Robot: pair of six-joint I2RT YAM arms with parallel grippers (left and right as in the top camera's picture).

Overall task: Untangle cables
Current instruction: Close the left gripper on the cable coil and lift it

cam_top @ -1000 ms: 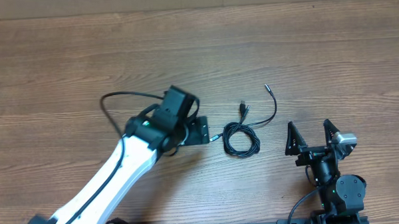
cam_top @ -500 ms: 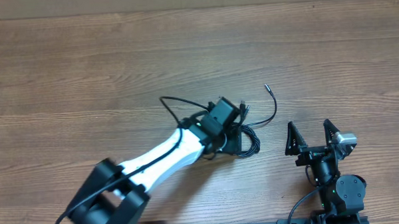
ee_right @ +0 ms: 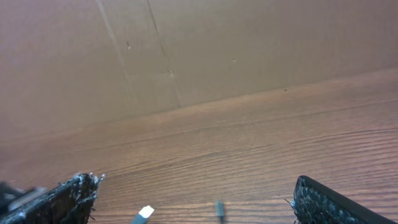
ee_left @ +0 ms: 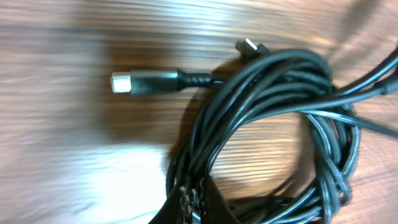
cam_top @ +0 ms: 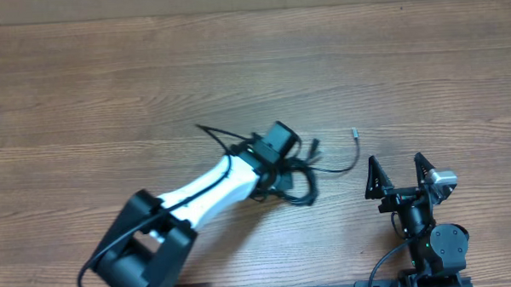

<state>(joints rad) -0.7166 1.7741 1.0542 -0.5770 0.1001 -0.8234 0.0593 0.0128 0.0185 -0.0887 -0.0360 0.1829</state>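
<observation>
Coiled black cables tugged left, woodgrain table

L hand cut off btm, cables blurred

Left arm is extended forward, left gripper clamped on cables — right gripper is held wide open, right arm folded back.

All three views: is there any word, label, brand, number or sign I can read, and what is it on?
No text can be read in any view.
On the thin black coiled cables: no print visible.
On the silver-tipped black plug: no marking visible; the picture is blurred.
On the brown wooden table and the brown cardboard wall: nothing written.
</observation>
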